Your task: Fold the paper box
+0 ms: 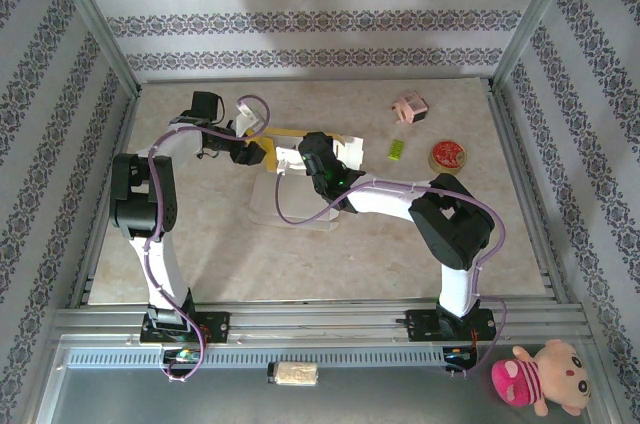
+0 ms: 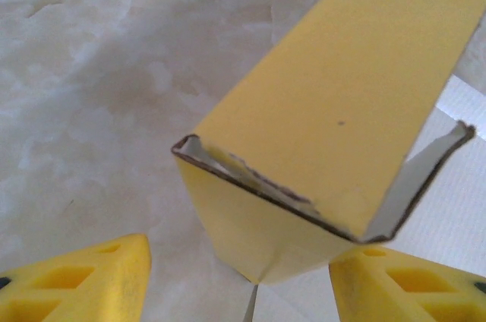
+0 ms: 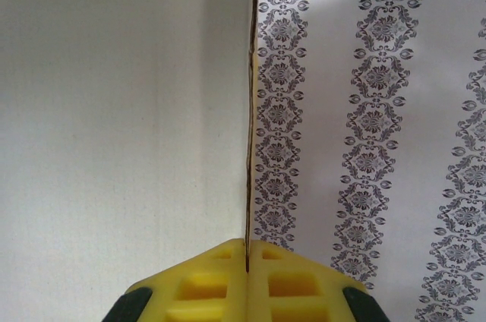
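R gripper pinched a paper box panel edge-on. L gripper sat spread astride the folded corner. Risk: thin card could buckle or slip, & the fold spring open.

Overhead view from behind, two wrist close-ups.
All three share the paper box; both wrist cameras sit right against it.

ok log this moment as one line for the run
left gripper: open, astride folded corner of paper box | right gripper: shut on paper box edge | state: partly folded, yellow outside
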`<action>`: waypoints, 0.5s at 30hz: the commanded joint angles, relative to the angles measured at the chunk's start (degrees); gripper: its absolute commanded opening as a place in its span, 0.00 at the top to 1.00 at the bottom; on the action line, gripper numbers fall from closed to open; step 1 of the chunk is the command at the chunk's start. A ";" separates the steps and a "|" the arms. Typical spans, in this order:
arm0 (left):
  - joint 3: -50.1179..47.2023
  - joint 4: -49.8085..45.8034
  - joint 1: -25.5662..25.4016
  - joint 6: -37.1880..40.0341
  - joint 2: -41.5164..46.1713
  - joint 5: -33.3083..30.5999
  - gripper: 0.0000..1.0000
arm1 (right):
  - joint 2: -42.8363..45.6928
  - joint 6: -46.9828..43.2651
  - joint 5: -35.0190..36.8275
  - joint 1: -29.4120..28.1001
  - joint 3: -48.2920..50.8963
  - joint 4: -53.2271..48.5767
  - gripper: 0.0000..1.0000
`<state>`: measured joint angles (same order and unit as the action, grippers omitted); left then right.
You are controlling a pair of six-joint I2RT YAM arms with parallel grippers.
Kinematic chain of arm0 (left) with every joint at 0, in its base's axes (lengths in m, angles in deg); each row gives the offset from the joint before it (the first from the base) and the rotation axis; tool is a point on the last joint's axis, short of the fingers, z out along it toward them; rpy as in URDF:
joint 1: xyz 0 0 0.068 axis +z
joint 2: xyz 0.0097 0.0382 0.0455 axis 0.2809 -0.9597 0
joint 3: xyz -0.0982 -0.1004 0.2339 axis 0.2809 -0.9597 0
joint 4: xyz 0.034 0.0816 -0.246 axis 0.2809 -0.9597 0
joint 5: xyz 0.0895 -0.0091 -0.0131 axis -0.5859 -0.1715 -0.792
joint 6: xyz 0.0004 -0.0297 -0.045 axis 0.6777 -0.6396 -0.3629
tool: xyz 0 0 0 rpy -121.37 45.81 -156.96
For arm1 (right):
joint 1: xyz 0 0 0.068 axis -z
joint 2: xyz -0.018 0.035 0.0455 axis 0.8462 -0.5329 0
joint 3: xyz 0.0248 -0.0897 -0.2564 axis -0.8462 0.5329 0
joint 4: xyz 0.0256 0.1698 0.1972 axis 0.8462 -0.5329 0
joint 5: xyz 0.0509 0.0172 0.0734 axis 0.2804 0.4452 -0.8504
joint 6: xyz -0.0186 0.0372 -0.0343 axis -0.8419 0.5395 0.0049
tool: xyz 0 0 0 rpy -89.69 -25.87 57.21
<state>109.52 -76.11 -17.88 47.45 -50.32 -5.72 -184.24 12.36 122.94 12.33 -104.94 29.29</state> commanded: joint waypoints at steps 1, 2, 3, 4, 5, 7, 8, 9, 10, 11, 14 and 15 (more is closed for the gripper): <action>0.07 5.18 -1.06 -3.64 -0.65 3.24 0.36 | -0.52 1.28 -0.80 0.21 0.08 -0.17 0.96; -0.38 6.52 -1.15 -4.58 -0.61 3.25 0.36 | -0.47 1.22 -0.87 0.19 0.08 -0.17 0.96; -0.74 7.70 -1.16 -5.48 -0.52 3.11 0.36 | -0.39 1.22 -0.82 0.16 0.06 -0.29 0.96; -1.09 8.71 -1.29 -6.15 -0.51 3.00 0.35 | -0.39 1.21 -0.86 0.20 0.08 -0.26 0.96; -1.42 9.56 -1.40 -6.63 -0.52 2.96 0.34 | -0.28 1.24 -0.88 0.19 0.12 -0.40 0.96; -1.73 10.30 -1.59 -7.03 -0.62 2.93 0.35 | -0.19 1.32 -0.94 0.20 0.16 -0.49 0.96; -1.65 10.31 -1.67 -7.03 -0.82 2.87 0.35 | -0.13 1.29 -0.94 0.13 0.17 -0.54 0.96; -1.66 10.31 -1.69 -7.11 -0.91 2.67 0.36 | -0.12 1.37 -0.95 0.16 0.11 -0.60 0.96; -1.65 10.37 -1.69 -7.40 -1.07 2.37 0.38 | -0.12 1.43 -0.98 0.19 0.10 -0.61 0.96; -1.57 10.63 -1.73 -7.87 -1.06 1.99 0.39 | -0.12 1.41 -1.03 0.15 0.16 -0.72 0.96; -1.96 12.45 -1.91 -10.07 -1.13 0.38 0.45 | -0.09 1.56 -1.09 0.12 0.14 -0.87 0.96; -2.08 12.89 -2.00 -10.88 -1.13 -0.24 0.47 | -0.12 1.63 -1.15 0.09 0.06 -1.05 0.96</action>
<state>108.14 -67.61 -18.99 39.78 -50.61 -5.79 -184.24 12.47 123.01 12.33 -104.94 29.29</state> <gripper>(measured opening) 0.545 0.059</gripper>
